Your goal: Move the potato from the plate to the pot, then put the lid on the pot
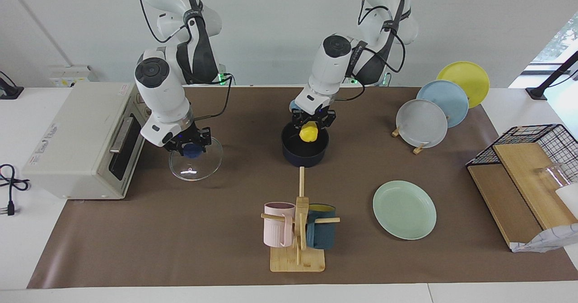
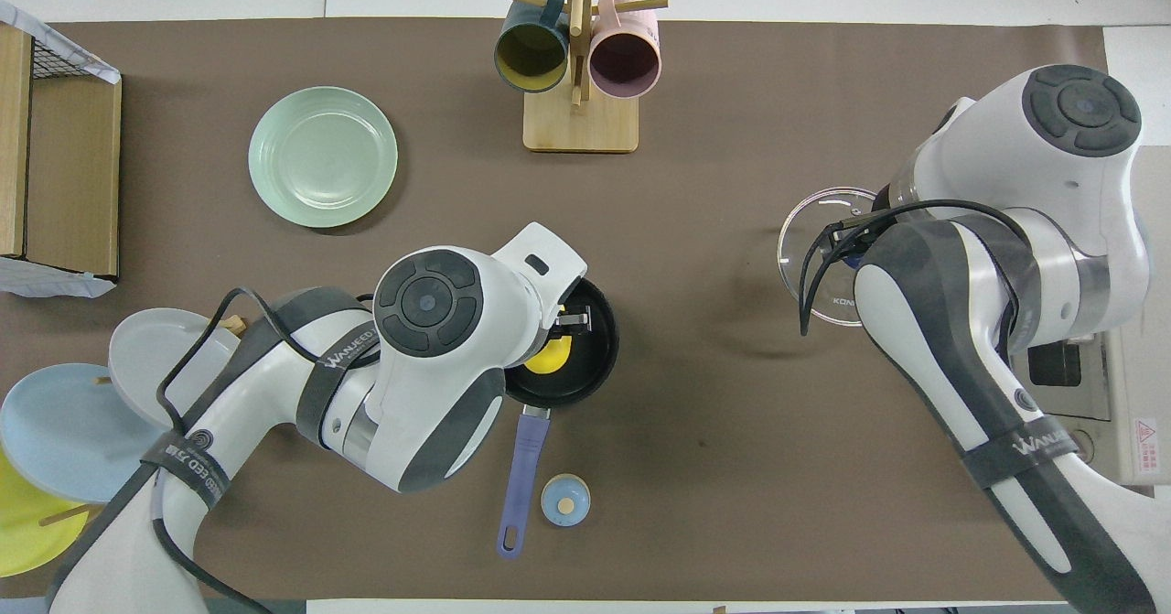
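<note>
Our left gripper (image 1: 309,129) clamps the potato (image 1: 309,133) over the pot (image 1: 305,151) mid-desk, and our right gripper (image 1: 191,146) pinches the lid (image 1: 196,163) knob by the oven-side edge, so we risk the potato bouncing out if released high.

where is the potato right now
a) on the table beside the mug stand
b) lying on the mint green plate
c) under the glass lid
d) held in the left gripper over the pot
d: the potato sits between the fingers of the left gripper above the pot, and the plate is bare.
</note>
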Robot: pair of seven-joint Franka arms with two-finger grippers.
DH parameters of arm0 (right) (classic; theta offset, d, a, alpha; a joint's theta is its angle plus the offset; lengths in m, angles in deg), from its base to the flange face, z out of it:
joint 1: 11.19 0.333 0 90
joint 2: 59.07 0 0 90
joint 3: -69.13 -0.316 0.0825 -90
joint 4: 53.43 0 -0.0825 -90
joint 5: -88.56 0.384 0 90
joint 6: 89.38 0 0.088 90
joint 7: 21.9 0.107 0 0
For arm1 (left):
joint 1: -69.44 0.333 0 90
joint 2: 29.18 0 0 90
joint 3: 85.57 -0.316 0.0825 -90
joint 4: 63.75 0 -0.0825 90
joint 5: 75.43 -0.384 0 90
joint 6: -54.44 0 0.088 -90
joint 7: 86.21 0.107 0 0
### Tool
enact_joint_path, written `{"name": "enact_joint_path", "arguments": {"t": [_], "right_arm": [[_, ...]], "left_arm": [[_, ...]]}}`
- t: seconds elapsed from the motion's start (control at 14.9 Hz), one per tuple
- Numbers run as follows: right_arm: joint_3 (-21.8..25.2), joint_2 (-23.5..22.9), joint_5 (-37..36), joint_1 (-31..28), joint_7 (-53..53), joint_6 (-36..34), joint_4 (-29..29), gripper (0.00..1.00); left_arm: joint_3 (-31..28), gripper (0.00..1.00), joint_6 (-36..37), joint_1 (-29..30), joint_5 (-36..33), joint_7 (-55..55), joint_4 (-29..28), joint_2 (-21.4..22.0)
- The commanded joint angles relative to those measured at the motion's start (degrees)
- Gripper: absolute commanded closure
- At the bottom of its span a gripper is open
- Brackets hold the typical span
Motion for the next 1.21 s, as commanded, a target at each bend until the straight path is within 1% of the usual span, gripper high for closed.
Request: {"name": "enact_joint_path", "arguments": {"t": [0.0, 0.07, 0.34, 0.6, 0.81, 1.14], "right_arm": [[-0.2, -0.6, 1.0, -0.3, -0.7, -1.7, 1.9, 1.0], [-0.2, -0.6, 1.0, -0.4, -0.7, -1.9, 2.3, 1.0], [-0.2, -0.6, 1.0, -0.2, -0.7, -3.9, 3.5, 1.0], [-0.2, -0.5, 1.0, -0.2, -0.7, -4.9, 4.2, 1.0], [-0.2, -0.6, 1.0, -0.3, -0.7, -5.9, 5.0, 1.0], [-0.2, -0.6, 1.1, -0.1, -0.7, -5.8, 5.3, 1.0]], "left_arm": [[-1.1, 1.0, -4.5, -1.8, 0.5, 0.4, -3.1, -0.4], [-1.1, 1.0, -6.1, -1.8, 0.5, 0.5, -3.8, -0.7], [-1.1, 1.0, -7.0, -1.8, -0.8, 0.6, -4.5, -2.1], [-1.1, 1.0, -10.3, -2.5, -2.2, 1.4, -5.5, -3.9], [-1.2, 1.0, -11.9, -3.2, -2.4, 1.3, -6.9, -4.3], [-1.2, 1.0, -12.1, -4.1, -2.4, 1.5, -7.3, -4.2]]}}
